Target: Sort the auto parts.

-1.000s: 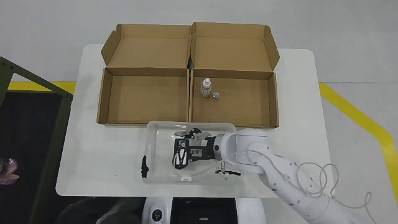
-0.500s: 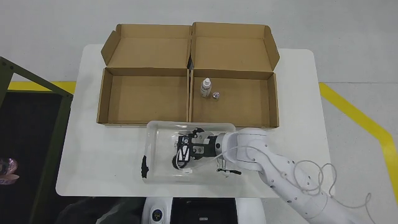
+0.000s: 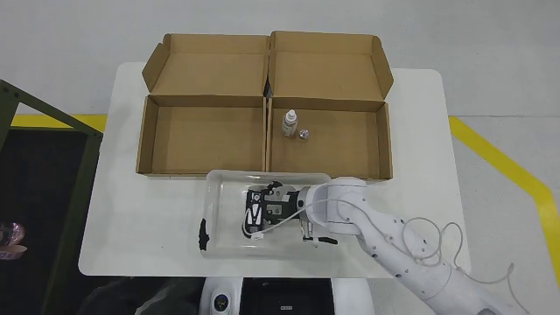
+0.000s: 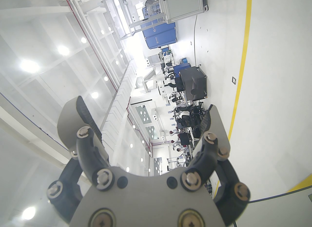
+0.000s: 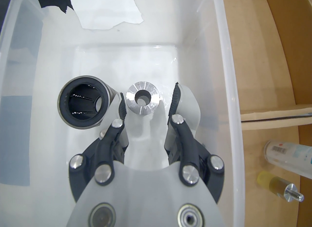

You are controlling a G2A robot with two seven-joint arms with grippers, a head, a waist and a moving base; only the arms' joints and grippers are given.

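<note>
Bushing beside bearing, inside bin

A white table carries three containers. Toward 11 o'clock lies an open cardboard box, and touching it side by side toward 1 o'clock is a second open cardboard box. A clear plastic bin sits at 6 o'clock, just beside both.

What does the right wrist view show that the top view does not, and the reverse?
Right wrist view: the right tool, open, straddles a silver ring with a centre hole; a dark cylindrical bearing sits beside it. Top view: the white table under everything. Both: the clear bin, the left cardboard box, the right cardboard box, and in it a small bottle and a small threaded metal part.
</note>
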